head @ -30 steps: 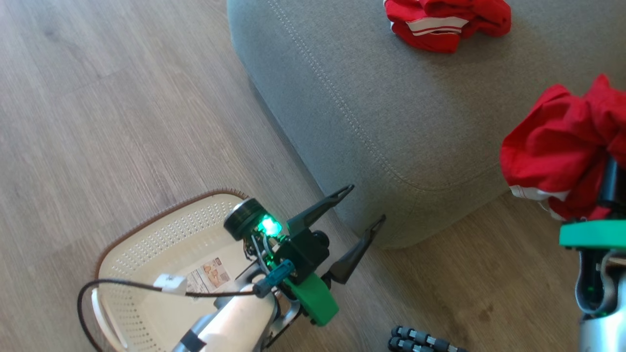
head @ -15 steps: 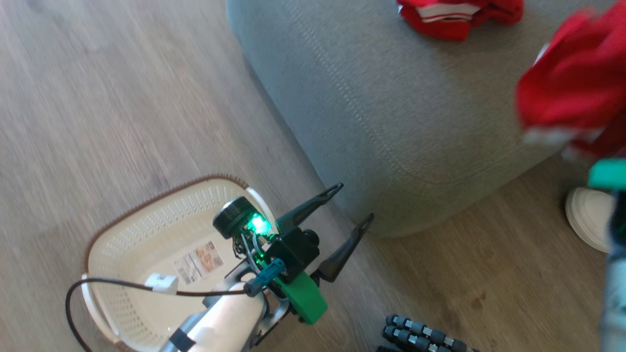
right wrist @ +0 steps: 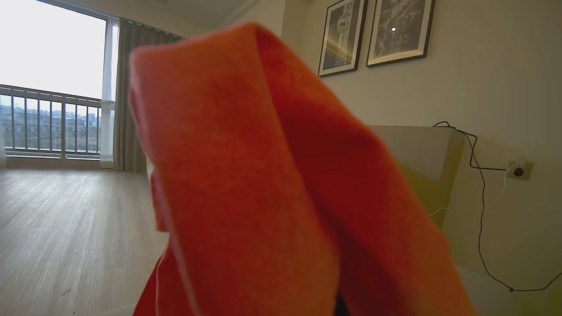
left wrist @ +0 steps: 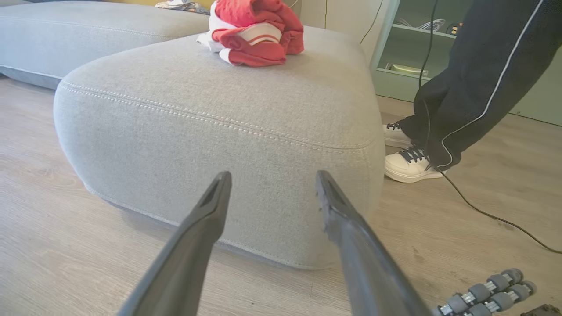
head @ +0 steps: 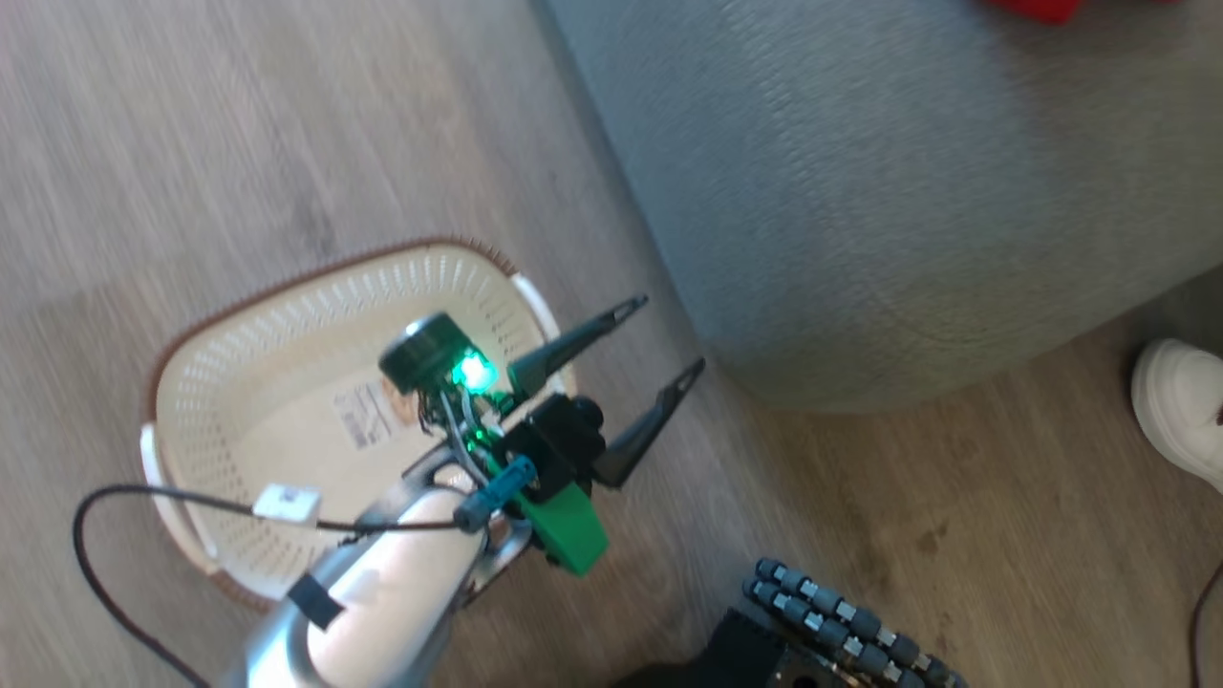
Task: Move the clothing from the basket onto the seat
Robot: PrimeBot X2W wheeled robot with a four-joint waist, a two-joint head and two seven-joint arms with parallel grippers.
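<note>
Swinging round over the last second, the head camera has shifted its whole picture, so the things on the floor have not really moved; the right arm has, lifting its soft red fabric garment (right wrist: pixel 246 188) up from beside the near corner of the large grey-green upholstered seat (head: pixel 908 191). That cloth drapes right across the right wrist camera and hides the right gripper's fingers; the pincer is closed tight, and I judge it clamped on the cloth. The left gripper (head: pixel 666 336) hangs with its two dark fingers spread wide and nothing between them, pointing at the seat's near side. Just beside it the small cream perforated plastic laundry basket with a brown rim (head: pixel 315 301) stands on the wood floor close to the seat's near corner, holding nothing but its label sticker. A second red garment with white trim bands (left wrist: pixel 254 35) already lies crumpled at the far edge of the seat top.

Step in hand, as I read it: carrying the last piece across to the seat. Next the right arm needs to bring the cloth over the seat top, well inside its edges, lower it, and open the fingers so it settles there rather than sliding off a rounded corner
</note>
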